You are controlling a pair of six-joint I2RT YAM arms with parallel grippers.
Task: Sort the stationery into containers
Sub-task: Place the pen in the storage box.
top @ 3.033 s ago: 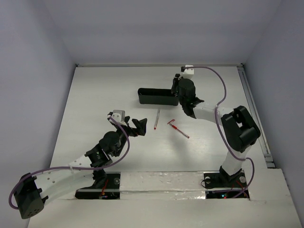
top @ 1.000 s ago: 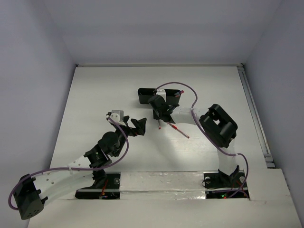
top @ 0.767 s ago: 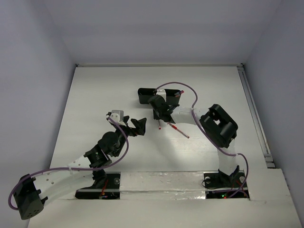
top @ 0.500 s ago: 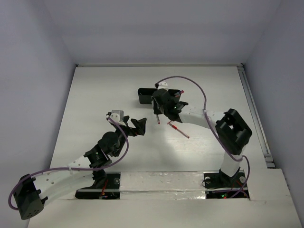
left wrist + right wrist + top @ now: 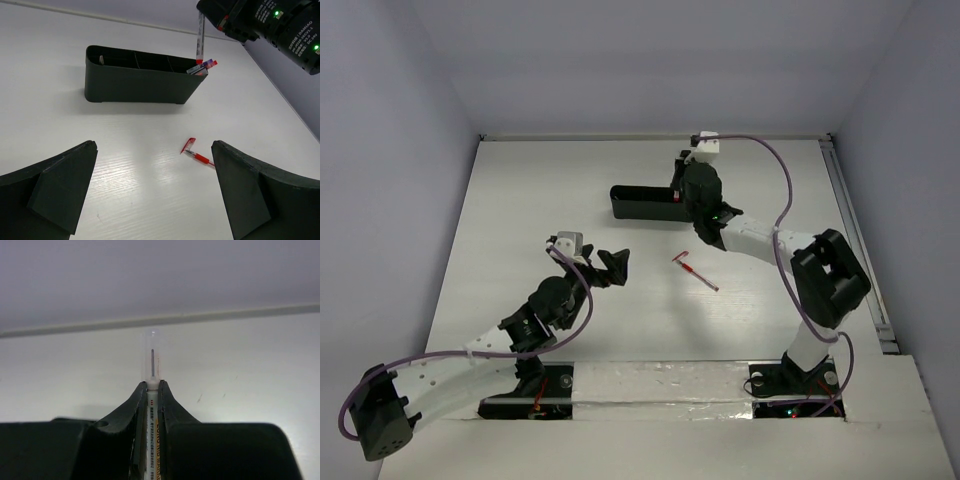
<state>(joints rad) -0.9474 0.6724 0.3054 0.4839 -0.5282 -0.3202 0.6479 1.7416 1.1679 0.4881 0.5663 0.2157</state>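
My right gripper (image 5: 682, 186) hangs over the right end of the black tray (image 5: 638, 204), shut on a thin pen (image 5: 152, 371) that stands upright. In the left wrist view this held pen (image 5: 199, 40) points down at the tray's (image 5: 140, 80) right compartment, where other pens (image 5: 202, 67) stick out. A small pale piece (image 5: 101, 60) shows in the left compartment. One red pen (image 5: 698, 271) lies on the table in front of the tray. My left gripper (image 5: 618, 265) hovers high and open, left of that red pen (image 5: 197, 155), holding nothing. No scissors are visible.
The tray has dividers (image 5: 136, 60) across its length. A rail (image 5: 855, 235) runs along the table's right edge. Purple cables (image 5: 782, 180) loop off both arms.
My right gripper closed on the pen lying left of the red one, lifted it, and carried it back over the tray's right end. The left arm has stayed still.
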